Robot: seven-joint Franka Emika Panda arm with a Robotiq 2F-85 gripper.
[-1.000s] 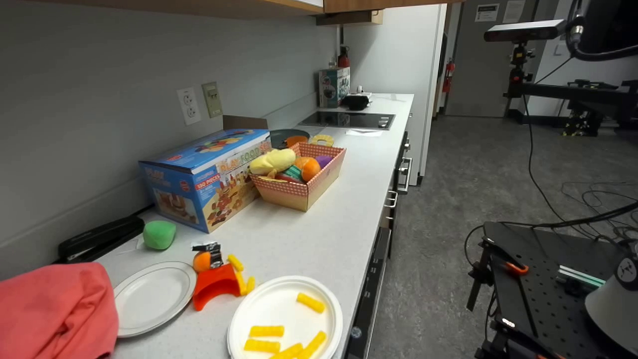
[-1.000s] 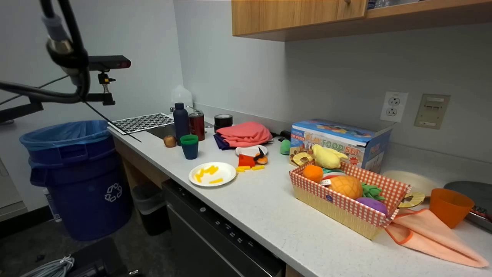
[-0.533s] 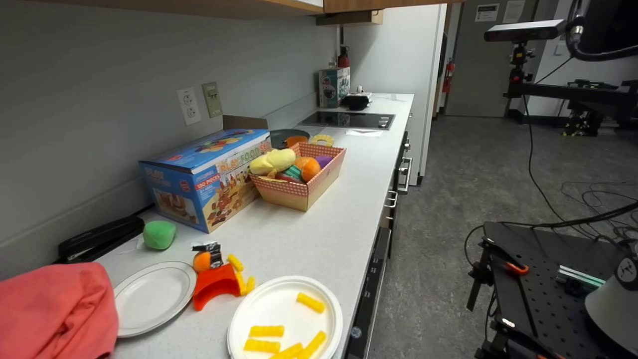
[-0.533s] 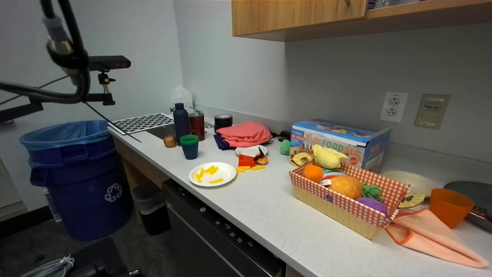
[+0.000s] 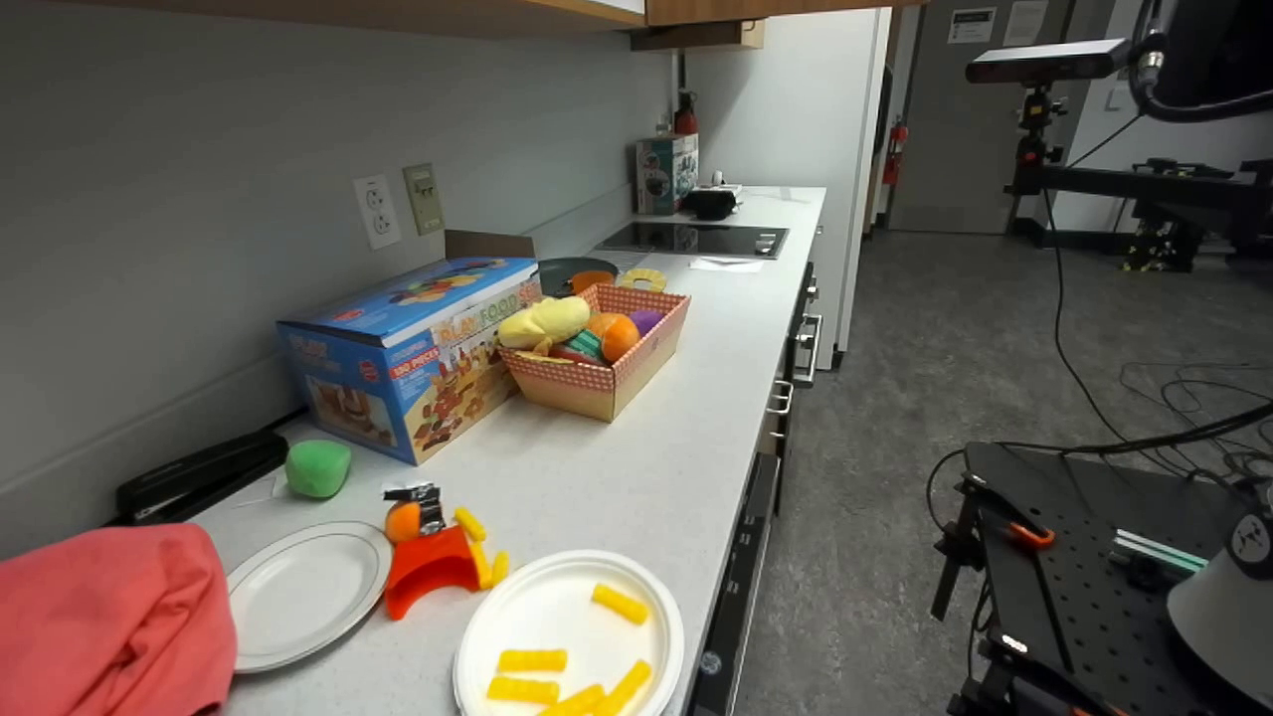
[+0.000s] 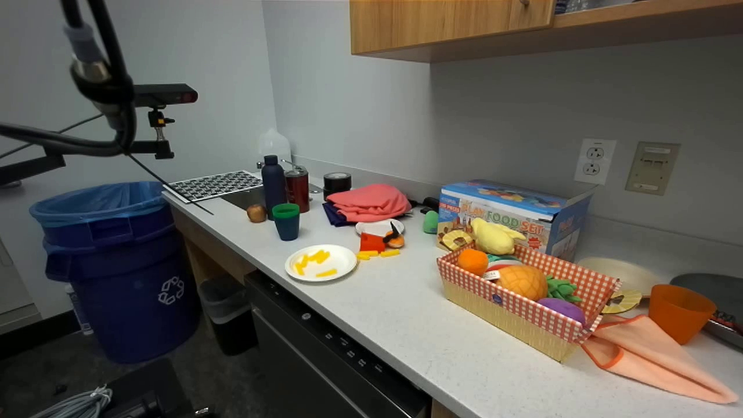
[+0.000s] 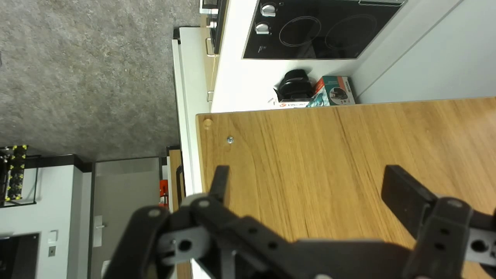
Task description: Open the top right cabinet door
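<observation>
Fingers [image 7: 405, 199]: spread. Cabinet door [image 7: 302, 162], prob. already open w/ inner face showing, lies ahead of fingers; contact unclear. Expect stiff, smooth, mod. wt., hinge-guided. Apply fingers at free edge [image 7: 204, 155] nr. screw [image 7: 230, 140], beyond one fingertip.

Across the surface [image 6: 377, 325], in both exterior views, you have a white plate [image 6: 342, 258] bearing yellow sticks [image 6: 326, 273], with more of them lying beside a red holder [image 6: 372, 242]. You can see a gingham basket [image 6: 505, 316] of toy food [image 6: 522, 282] — a purple piece [image 6: 562, 309] and an orange [image 6: 473, 261] among it — just beside the Play Food Set box [image 6: 505, 215]. In an exterior view, you have a navy bottle [image 6: 273, 186] by a red tumbler [image 6: 298, 191], and a blue recycling bin [image 6: 122, 290] near a small black bin [image 6: 229, 325]. Your wrist view gives you a black cooktop [image 7: 325, 29] with two knobs [image 7: 262, 29].
</observation>
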